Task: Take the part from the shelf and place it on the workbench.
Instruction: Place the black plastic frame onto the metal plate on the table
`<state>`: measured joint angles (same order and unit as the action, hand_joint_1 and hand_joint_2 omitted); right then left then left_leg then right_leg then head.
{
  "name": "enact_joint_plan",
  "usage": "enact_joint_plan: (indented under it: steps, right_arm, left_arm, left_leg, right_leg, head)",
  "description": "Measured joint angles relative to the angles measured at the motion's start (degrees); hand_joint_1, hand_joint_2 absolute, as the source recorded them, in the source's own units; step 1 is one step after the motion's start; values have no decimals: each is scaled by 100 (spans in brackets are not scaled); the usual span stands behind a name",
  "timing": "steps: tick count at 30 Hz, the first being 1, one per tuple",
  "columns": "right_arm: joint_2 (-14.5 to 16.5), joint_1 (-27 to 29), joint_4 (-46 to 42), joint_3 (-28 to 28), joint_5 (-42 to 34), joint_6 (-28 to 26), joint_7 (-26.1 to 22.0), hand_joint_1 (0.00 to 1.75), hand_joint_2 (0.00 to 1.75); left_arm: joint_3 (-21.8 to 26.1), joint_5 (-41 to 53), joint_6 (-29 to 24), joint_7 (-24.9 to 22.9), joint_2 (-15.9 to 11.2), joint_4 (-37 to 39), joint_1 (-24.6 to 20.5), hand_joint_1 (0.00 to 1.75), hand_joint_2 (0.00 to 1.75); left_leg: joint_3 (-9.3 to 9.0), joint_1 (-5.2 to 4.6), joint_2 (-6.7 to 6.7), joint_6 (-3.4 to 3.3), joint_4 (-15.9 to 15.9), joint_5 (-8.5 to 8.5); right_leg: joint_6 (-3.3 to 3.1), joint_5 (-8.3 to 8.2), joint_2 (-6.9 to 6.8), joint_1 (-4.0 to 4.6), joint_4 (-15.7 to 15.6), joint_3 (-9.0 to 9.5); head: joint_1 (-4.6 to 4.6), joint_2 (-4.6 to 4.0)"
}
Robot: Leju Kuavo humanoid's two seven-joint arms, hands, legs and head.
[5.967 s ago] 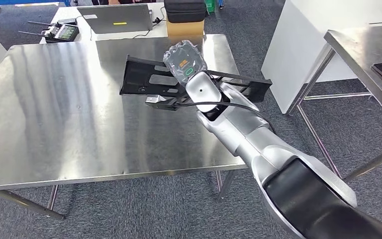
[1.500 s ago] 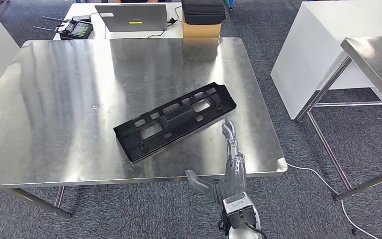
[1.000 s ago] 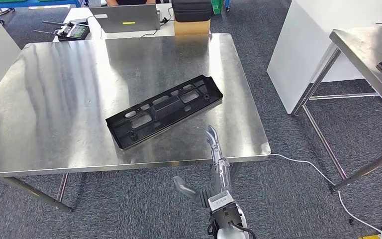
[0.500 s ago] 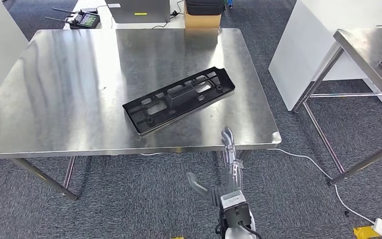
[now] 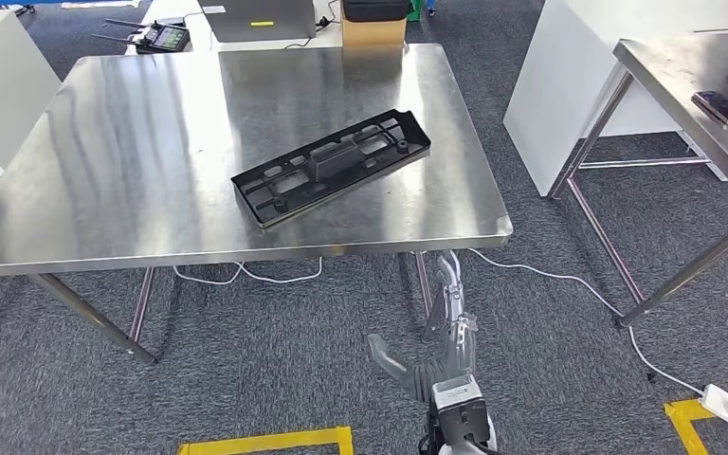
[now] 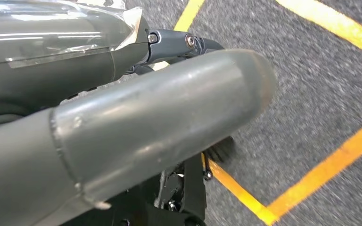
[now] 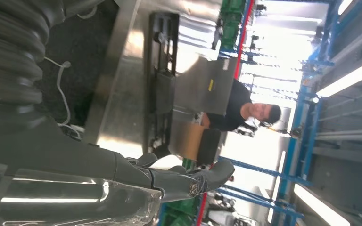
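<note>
The part (image 5: 332,166) is a long black plastic panel with cut-outs, lying flat and slantwise on the steel workbench (image 5: 133,180), toward its near right side. My right hand (image 5: 436,346) hangs below and in front of the bench's near edge, fingers stretched and apart, thumb out to the side, holding nothing. The right wrist view shows the part (image 7: 160,80) on the bench (image 7: 118,70) beyond my spread fingers (image 7: 188,181). In the left wrist view my left hand (image 6: 160,117) hangs over the carpet with its thumb and a finger extended, nothing in it.
A second steel bench (image 5: 692,76) with a phone (image 5: 720,106) stands at the right, beside a white cabinet (image 5: 569,76). Behind the workbench are a laptop (image 5: 265,17), a controller (image 5: 156,38) and a box (image 5: 373,31). Cables and yellow tape (image 5: 265,441) lie on the floor. A person (image 7: 245,110) sits beyond.
Six seconds ago my right hand held the part over the bench; it now lies there alone. The camera has drawn back, and my right hand has dropped below the bench edge.
</note>
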<state>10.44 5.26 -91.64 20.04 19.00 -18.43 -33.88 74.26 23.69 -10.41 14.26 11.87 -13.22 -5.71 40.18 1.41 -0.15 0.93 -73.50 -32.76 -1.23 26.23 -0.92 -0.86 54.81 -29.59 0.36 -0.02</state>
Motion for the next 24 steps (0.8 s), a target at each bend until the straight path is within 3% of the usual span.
enact_joint_plan:
  steps: [1, 3, 5, 6, 8, 9, 11, 13, 14, 15, 16, 18, 20, 21, 22, 24]
  right_arm:
    - [-5, 36, -3, -8, 2, -2, -1, 0, 175]
    - [-26, 103, -3, -29, -8, -4, -10, 0, 175]
    - [-50, 146, -12, -52, -32, -4, -38, 0, 175]
    - [-60, 160, -17, -62, -44, -4, -58, 0, 175]
    - [-77, 198, -23, -81, -60, -4, -96, 0, 175]
    - [-87, 223, -24, -92, -64, -5, -107, 0, 175]
    - [-109, 270, -27, -111, -68, -6, -116, 0, 175]
    - [-134, 291, -29, -122, -73, -8, -118, 0, 175]
    - [-146, 298, -30, -126, -74, -8, -117, 0, 175]
    - [-155, 307, -31, -128, -74, -8, -111, 0, 175]
    - [-158, 314, -35, -130, -73, -7, -98, 0, 175]
    - [-143, 319, -61, -133, -57, 1, -50, 0, 175]
    - [-110, 313, -115, -135, -22, 10, 9, 0, 175]
    - [-91, 313, -142, -137, 0, 15, 38, 0, 175]
    - [-74, 318, -161, -139, 19, 21, 60, 0, 175]
    - [-46, 333, -177, -143, 50, 59, 105, 0, 175]
  left_arm:
    - [0, 15, 9, 1, 0, 0, 0, 0, 0]
    - [-1, 39, 31, 3, 6, 1, 0, 0, 0]
    - [-1, 45, 47, 9, 20, -1, 0, 0, 0]
    - [-2, 48, 54, 14, 28, -1, 0, 0, 0]
    - [-3, 50, 64, 22, 34, -2, 3, 0, 0]
    - [-4, 50, 68, 25, 43, -2, 4, 0, 0]
    - [-4, 50, 74, 32, 57, -3, 7, 0, 0]
    - [-4, 49, 75, 37, 62, -4, 8, 0, 0]
    - [-4, 48, 76, 37, 64, -4, 9, 0, 0]
    - [-4, 46, 76, 37, 66, -4, 9, 0, 0]
    - [-4, 44, 76, 37, 69, -4, 9, 0, 0]
    - [-4, 40, 74, 37, 78, -4, 4, 0, 0]
    - [-4, 39, 71, 36, 92, -4, -2, 0, 0]
    - [-4, 38, 66, 35, 98, -4, -5, 0, 0]
    - [-4, 38, 60, 34, 103, -4, -4, 0, 0]
    - [-2, 35, 34, 31, 105, -4, 5, 0, 0]
  left_leg:
    - [-110, 41, 2, 41, -29, 150]
    - [-620, 122, 2, 125, 500, 426]
    - [-1132, 130, -23, 141, 1239, 362]
    - [-1241, 111, -36, 111, 1451, 274]
    - [-1196, 64, -37, -35, 1550, 257]
    - [-1138, 47, -25, -124, 1564, 310]
    - [-983, 32, 8, -298, 1595, 454]
    - [-803, 3, 29, -368, 1591, 600]
    - [-708, -13, 38, -374, 1588, 678]
    - [-620, -30, 46, -375, 1584, 758]
    - [-533, -46, 54, -370, 1579, 835]
    - [-376, -71, 61, -347, 1571, 994]
    - [-263, -95, 60, -296, 1564, 1136]
    - [-242, -99, 63, -264, 1572, 1207]
    - [-232, -99, 66, -229, 1591, 1272]
    - [-198, -71, 62, -161, 1599, 1306]
  right_leg:
    - [39, -55, -5, -17, 23, -78]
    - [124, -132, -9, -57, 121, -254]
    - [205, -181, -10, -61, 253, -401]
    - [255, -214, -10, -45, 294, -452]
    - [389, -302, -8, -28, 301, -514]
    - [422, -275, -2, -32, 334, -558]
    - [377, 57, 16, -44, 650, -719]
    - [288, 580, 36, -50, 1335, -921]
    - [294, 724, 44, -48, 1665, -968]
    - [330, 743, 50, -44, 1879, -944]
    - [382, 649, 54, -37, 1913, -828]
    - [429, 422, 62, -13, 1423, -301]
    - [349, 488, 70, 46, 513, 359]
    - [296, 567, 74, 80, 190, 548]
    - [254, 613, 75, 115, 19, 619]
    - [178, 522, 62, 76, -10, 534]
  head:
    - [0, 0]
    - [-3, 0]
    - [-13, 0]
    - [-20, 0]
    - [-11, 0]
    - [-13, 0]
    - [12, 0]
    - [43, 0]
    - [48, 0]
    - [49, 0]
    - [48, 0]
    - [46, 0]
    - [43, 0]
    - [39, 0]
    - [37, 0]
    - [26, 0]
